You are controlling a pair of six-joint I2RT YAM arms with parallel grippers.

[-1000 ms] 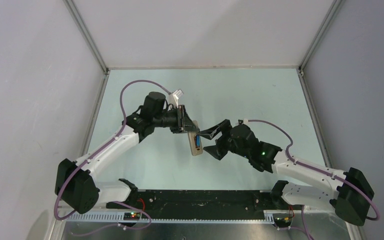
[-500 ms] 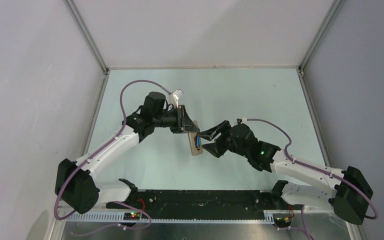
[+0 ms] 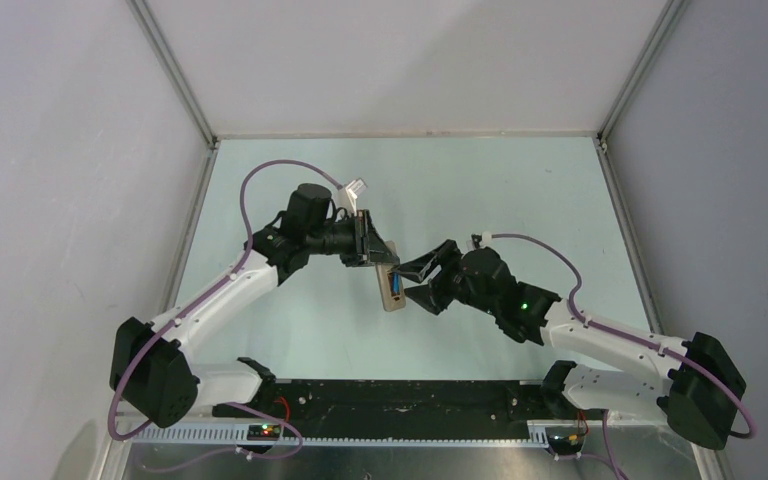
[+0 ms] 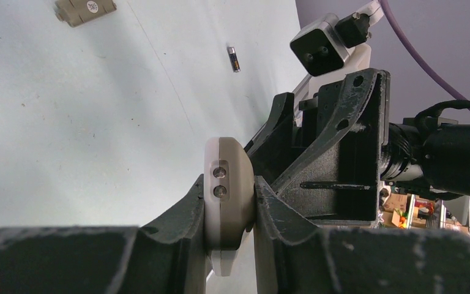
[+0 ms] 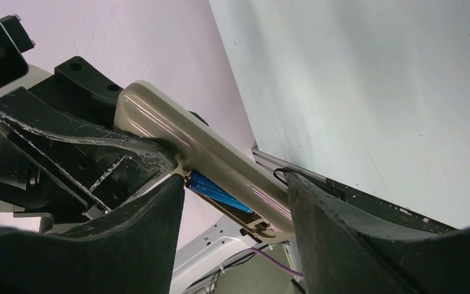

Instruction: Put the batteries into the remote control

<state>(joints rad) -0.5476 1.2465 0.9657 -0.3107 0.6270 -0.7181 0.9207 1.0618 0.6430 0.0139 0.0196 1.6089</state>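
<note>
**Remote control (image 3: 392, 288), held aloft: right pincer (image 3: 416, 283) newly narrowed around it.**
Top view: your right jaws have drawn in since a second ago and now bracket the remote control's lower end, while the left pincer (image 3: 372, 252) stays clenched on its upper end. Left wrist: the dark battery (image 4: 234, 59) lies on the tabletop (image 4: 67, 135), well beyond the remote control. Right wrist: the blue battery (image 5: 219, 191) sits in the slot; whether the right jaws grip or merely touch, you cannot tell. Judged: one cell seated, one outstanding.

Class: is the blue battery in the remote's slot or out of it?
In: the blue battery lies inside the remote control, in its slot. Seating: cannot tell.
</note>
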